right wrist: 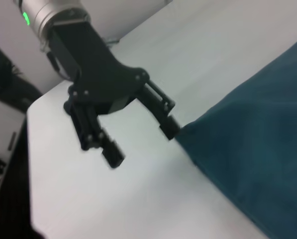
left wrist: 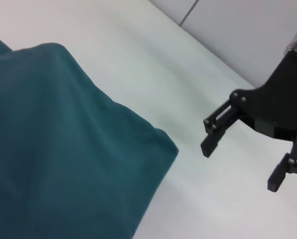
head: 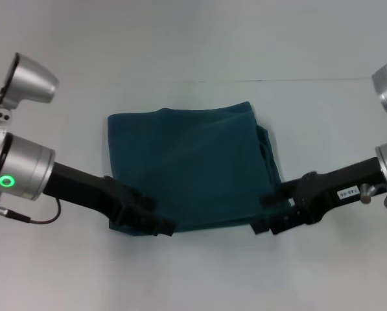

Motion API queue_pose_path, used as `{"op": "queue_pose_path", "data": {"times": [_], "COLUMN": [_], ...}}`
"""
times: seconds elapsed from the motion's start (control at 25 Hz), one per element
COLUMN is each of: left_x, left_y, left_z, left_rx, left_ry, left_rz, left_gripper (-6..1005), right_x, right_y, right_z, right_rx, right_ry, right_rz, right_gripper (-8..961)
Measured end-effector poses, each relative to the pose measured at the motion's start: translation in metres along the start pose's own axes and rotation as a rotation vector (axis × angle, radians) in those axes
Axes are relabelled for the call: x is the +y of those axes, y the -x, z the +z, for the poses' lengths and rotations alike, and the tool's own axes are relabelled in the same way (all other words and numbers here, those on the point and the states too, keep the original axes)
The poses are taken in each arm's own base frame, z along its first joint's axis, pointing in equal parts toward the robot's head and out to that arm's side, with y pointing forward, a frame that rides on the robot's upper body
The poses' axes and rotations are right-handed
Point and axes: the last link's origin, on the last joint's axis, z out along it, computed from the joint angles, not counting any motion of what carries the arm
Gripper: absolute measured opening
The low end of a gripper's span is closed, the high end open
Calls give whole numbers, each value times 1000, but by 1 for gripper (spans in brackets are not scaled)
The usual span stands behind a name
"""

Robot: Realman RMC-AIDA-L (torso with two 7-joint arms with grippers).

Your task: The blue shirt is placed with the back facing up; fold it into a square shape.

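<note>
Both grippers released, flanking blue shirt (head: 190, 165).
Left gripper (right wrist: 138, 137) and right gripper (left wrist: 243, 162) spread at the near corners of the shirt folded between them.

- Blue shirt (head: 190, 165): one, folded.
- Grippers: two, the left gripper (head: 155, 215) and the right gripper (head: 268, 214).
- Table (head: 193, 52): one.

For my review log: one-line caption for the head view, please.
Blue shirt folded square on the table, open left tool and right tool at its near corners.
</note>
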Motion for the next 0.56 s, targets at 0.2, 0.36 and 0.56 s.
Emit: {"op": "queue_pose_path", "data": {"times": [0.2,0.36,0.56], "left_x": [0,-1,0], "left_y": [-5,-6,-8], "left_z": [3,4,5], "left_rx": [14,20,16], "left_ry": [-11,-19,-24], "left_rz": [12,14,36], "left_gripper": [886,886,886], "right_x": [-5,-6,-6], "right_y": [2,2,3], "right_z": [-3,-4,-4], "right_rx": [-35,-37,-38], "right_ry": [-36,-41,-42], "right_rz": [8,7,6], "right_gripper": [885,885,885]}}
